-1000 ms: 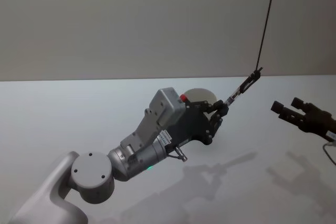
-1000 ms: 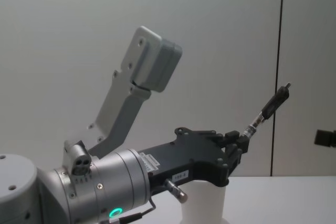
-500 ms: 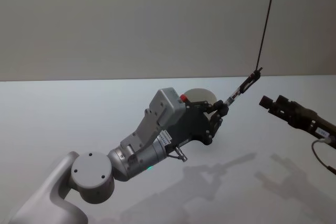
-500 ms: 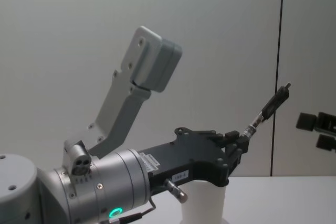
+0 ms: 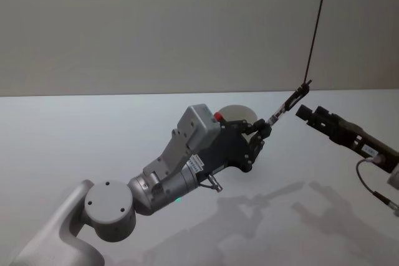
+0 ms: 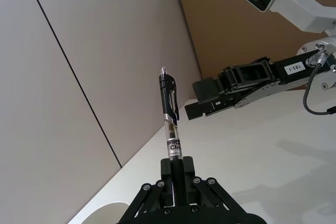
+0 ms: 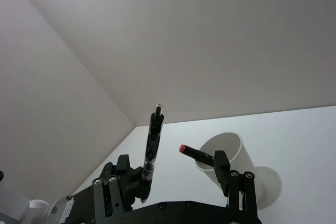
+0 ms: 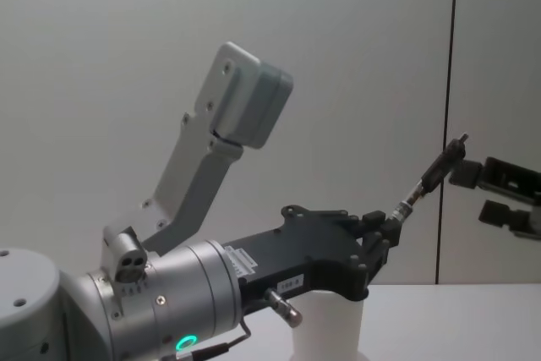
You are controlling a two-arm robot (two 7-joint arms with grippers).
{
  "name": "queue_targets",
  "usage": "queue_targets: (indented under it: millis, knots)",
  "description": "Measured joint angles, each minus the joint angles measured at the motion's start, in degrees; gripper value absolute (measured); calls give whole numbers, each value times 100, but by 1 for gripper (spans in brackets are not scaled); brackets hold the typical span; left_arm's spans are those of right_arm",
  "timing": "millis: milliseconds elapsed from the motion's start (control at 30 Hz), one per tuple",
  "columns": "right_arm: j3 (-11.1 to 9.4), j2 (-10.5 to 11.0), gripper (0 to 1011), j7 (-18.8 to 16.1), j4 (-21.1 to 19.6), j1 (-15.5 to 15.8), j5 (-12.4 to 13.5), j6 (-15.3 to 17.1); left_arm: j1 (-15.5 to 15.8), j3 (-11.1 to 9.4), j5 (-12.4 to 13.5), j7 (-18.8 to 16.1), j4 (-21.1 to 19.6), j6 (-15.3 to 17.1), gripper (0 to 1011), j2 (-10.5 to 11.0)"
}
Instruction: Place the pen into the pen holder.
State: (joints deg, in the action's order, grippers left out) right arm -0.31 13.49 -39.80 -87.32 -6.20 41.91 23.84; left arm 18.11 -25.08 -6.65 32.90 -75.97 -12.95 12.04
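My left gripper (image 5: 264,127) is shut on the lower end of the pen (image 5: 288,104), a clear barrel with a black cap end slanting up and to the right. Its grip shows in the chest view (image 8: 387,227) and the left wrist view (image 6: 177,163). The pen holder (image 5: 239,112), a white paper cup, stands on the table just behind and below that gripper, partly hidden by it; its wall (image 8: 330,327) shows under the gripper. My right gripper (image 5: 303,114) is open, level with the pen's upper end (image 8: 435,171) and just to its right. The right wrist view has the pen (image 7: 153,140) and cup (image 7: 224,153) in front of the right gripper (image 7: 173,178).
The white table (image 5: 75,135) runs back to a plain grey wall. A thin dark vertical line (image 5: 317,23) on the wall stands behind the pen's tip. A cable (image 5: 374,188) hangs from the right arm.
My right gripper has moved left and slightly up, from the right edge to just beside the pen's top. The left arm and the pen have stayed still.
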Motion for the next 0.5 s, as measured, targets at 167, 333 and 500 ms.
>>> queue_targets:
  millis: [167,333,500]
  knots:
    - [80,-53,1002,86,15,-55,88,1,0,0,0,0,0,0,136,0]
    - [142,-90,1002,170,24,-102,140,14,0,0,0,0,0,0,136,0]
    - [203,-123,1001,253,42,-148,175,25,0,0,0,0,0,0,136,0]
